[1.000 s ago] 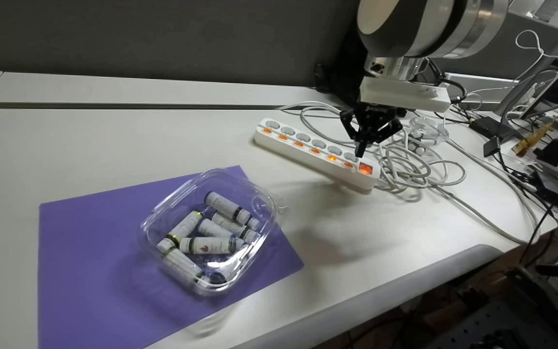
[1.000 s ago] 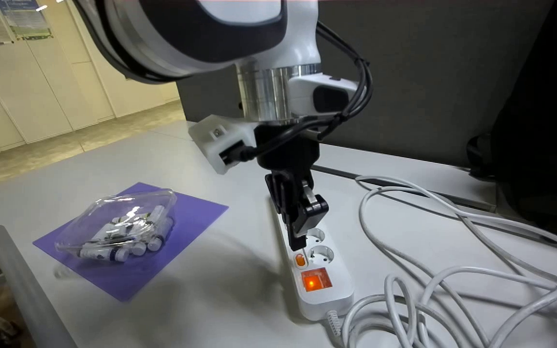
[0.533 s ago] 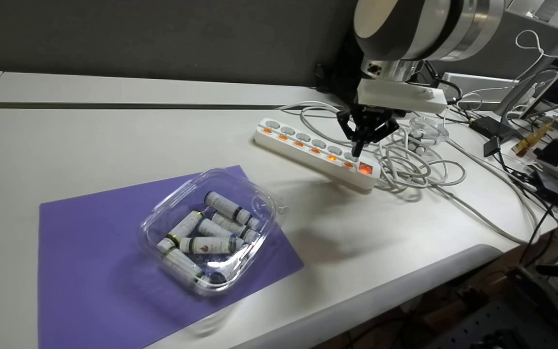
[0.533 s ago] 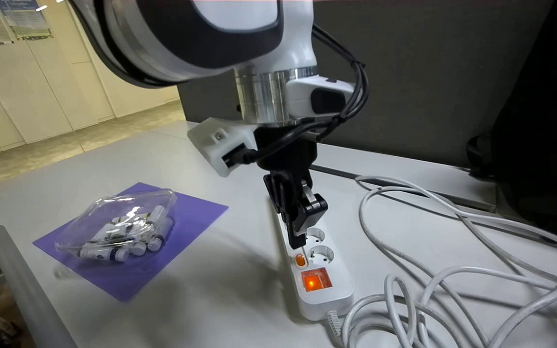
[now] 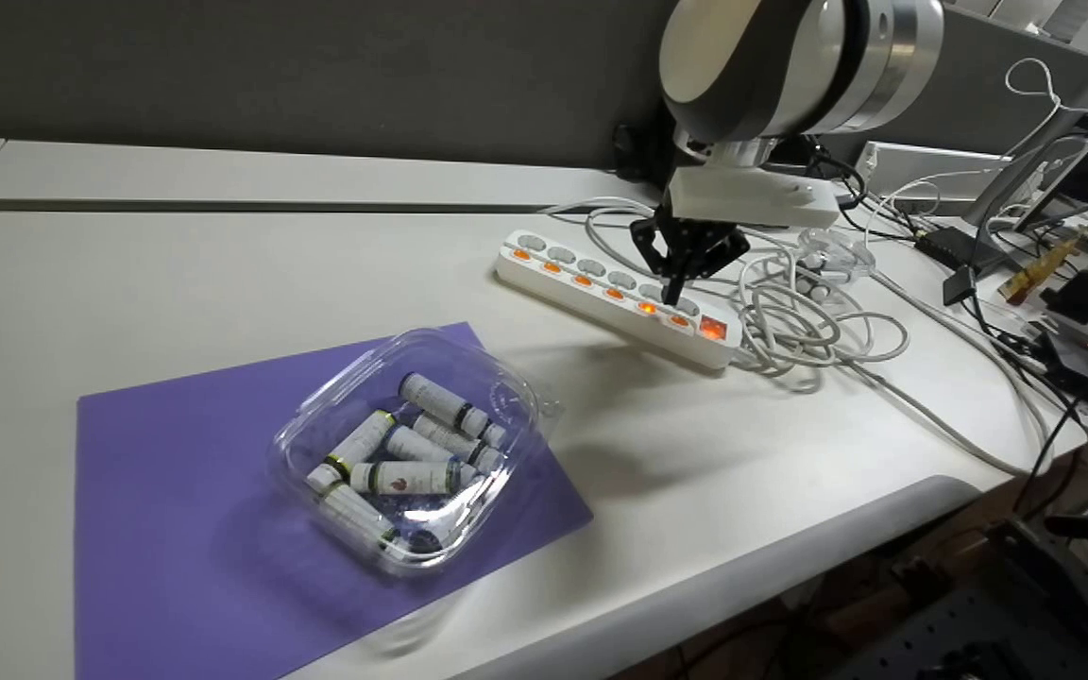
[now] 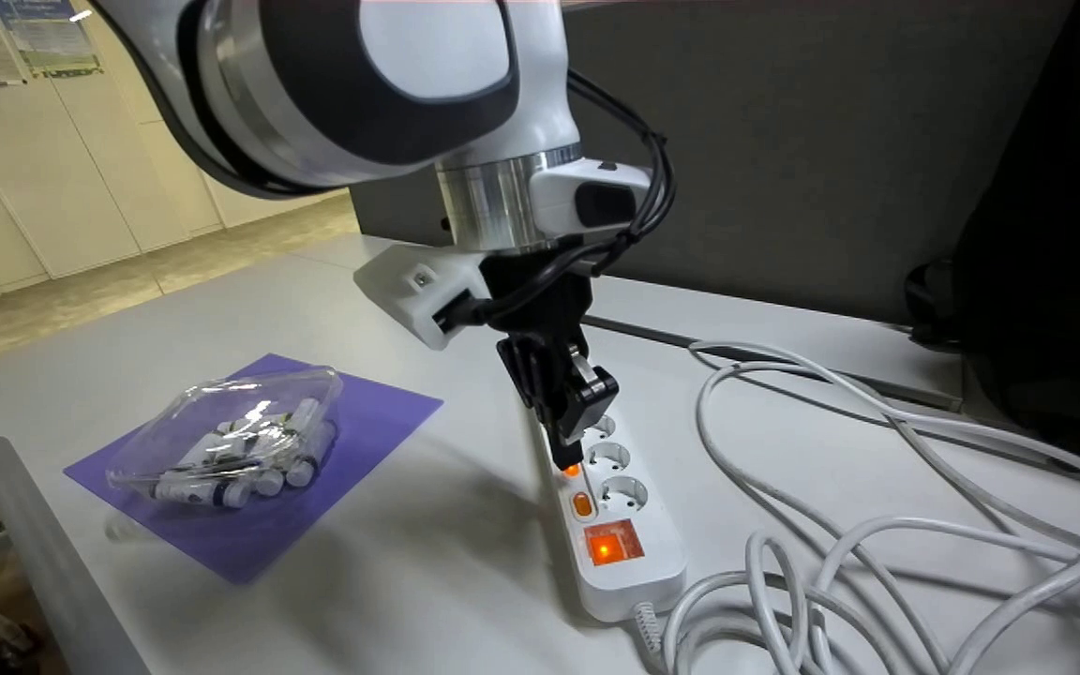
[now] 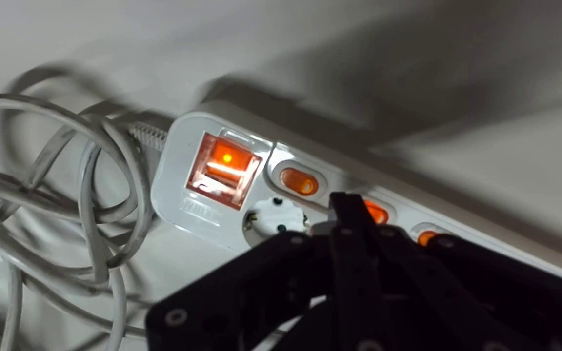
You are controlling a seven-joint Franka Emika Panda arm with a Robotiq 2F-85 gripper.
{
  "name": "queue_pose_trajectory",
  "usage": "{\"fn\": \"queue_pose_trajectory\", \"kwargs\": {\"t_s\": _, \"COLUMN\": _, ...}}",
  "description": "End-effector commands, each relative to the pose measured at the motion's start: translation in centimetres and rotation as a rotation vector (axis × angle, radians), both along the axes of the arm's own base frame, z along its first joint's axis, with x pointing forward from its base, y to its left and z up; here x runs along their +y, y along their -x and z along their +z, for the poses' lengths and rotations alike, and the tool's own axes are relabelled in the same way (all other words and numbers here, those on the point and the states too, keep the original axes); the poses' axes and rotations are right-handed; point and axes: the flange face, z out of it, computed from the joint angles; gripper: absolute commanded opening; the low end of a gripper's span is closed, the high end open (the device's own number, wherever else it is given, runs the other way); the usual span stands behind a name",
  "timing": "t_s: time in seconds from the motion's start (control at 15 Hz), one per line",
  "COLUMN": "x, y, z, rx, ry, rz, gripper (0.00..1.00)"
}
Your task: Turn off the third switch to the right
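Observation:
A white power strip (image 5: pixel 601 304) lies on the table with a row of orange switches beside its sockets. It also shows in the exterior view (image 6: pixel 632 583) and in the wrist view (image 7: pixel 176 195). A large red-orange main switch (image 7: pixel 223 168) glows at its cable end. Beside it is a dull orange small switch (image 7: pixel 299 182). The small switch after that (image 7: pixel 377 212) glows brightly, also in an exterior view (image 5: pixel 647 309). My gripper (image 7: pixel 349 197) is shut and empty, pointing down over the strip. Its tips partly cover the glowing small switch; contact cannot be told.
White cable coils (image 5: pixel 790 316) lie at the strip's main-switch end. A clear plastic box (image 5: pixel 412 453) of small bottles stands on a purple sheet (image 5: pixel 176 529). A dark partition (image 5: pixel 317 76) rises behind the table.
My gripper has moved along the strip, away from the main switch, and sits slightly lower. The glowing small switch now shows at its tips in an exterior view. The gripper stays shut.

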Motion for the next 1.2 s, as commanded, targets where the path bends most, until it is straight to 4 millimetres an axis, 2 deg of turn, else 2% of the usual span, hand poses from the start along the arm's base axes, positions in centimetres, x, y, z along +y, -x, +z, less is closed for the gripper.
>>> {"fn": "queue_pose_trajectory", "kwargs": {"t_s": 0.0, "x": -0.5, "y": -0.7, "z": 0.0, "rx": -0.016, "ry": 0.011, "rz": -0.002, "gripper": 0.0}}
{"fn": "queue_pose_trajectory", "kwargs": {"t_s": 1.13, "x": 0.2, "y": -1.7, "z": -1.2, "rx": -0.009, "ry": 0.011, "rz": 0.031, "gripper": 0.0}}
